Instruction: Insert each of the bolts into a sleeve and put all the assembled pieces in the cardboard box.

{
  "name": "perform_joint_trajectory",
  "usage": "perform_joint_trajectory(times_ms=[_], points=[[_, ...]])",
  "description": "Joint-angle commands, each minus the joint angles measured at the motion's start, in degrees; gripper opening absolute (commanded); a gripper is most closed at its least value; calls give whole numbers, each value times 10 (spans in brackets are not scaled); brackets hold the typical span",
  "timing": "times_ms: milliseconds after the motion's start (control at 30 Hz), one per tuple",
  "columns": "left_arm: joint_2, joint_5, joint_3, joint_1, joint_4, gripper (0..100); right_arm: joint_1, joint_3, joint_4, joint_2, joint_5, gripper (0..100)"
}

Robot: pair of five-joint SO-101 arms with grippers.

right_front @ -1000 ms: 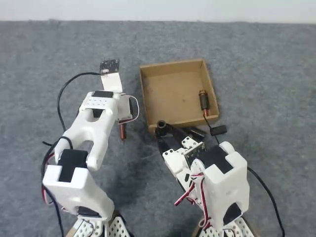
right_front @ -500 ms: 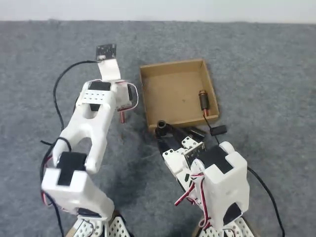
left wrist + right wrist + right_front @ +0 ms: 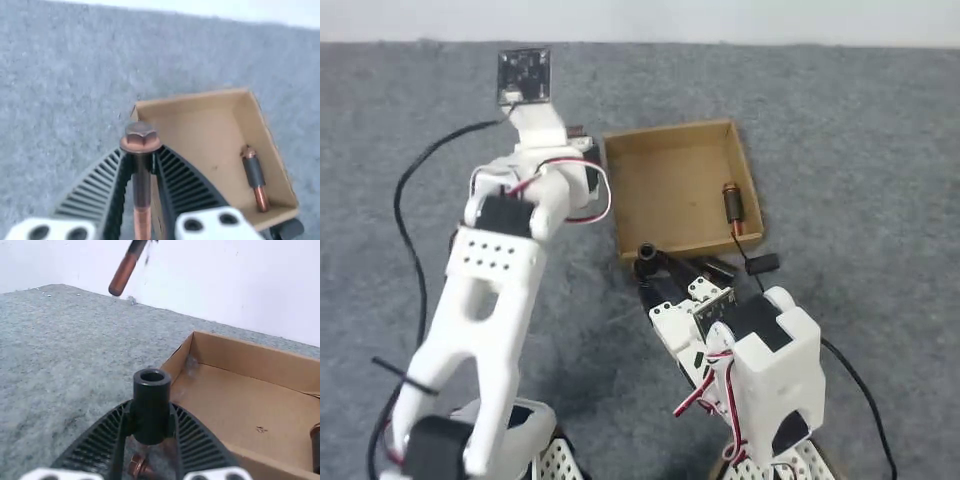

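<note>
Gripping bolt point(image 3: 141, 142) mid-shank, left pincer point(image 3: 141, 156); right pincer point(image 3: 150, 414) clamped on sleeve point(image 3: 151, 390) near cardboard box point(image 3: 250, 359).

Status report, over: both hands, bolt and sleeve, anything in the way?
Left hand shut on bolt, aloft. Right hand shut on sleeve, bore up. One assembled piece in cardboard box. Nothing between bolt and sleeve.
</note>
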Motion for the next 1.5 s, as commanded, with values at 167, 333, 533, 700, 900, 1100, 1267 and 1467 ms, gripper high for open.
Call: perform_joint_trajectory(times_ms=[167,333,533,700,900,1100,1267,1467], points=[[-149,-4,189,5,-244,12,-15,-3,-14,-28,10,7],[-207,5,240,6,-268,12,-31,-31,11,-28,11,7],[-243,131,282,6,-267,12,-34,-55,51,-28,11,7],[-273,145,333,7,-271,12,-35,-55,53,-28,11,7],[-338,144,383,60,-272,12,-51,-50,55,-28,12,7],[-393,143,467,85,-365,12,-56,-41,55,-28,12,7],[-425,83,528,87,-436,12,-56,-41,55,-28,12,7],[-452,64,558,89,-446,12,-56,-41,55,-28,12,7]])
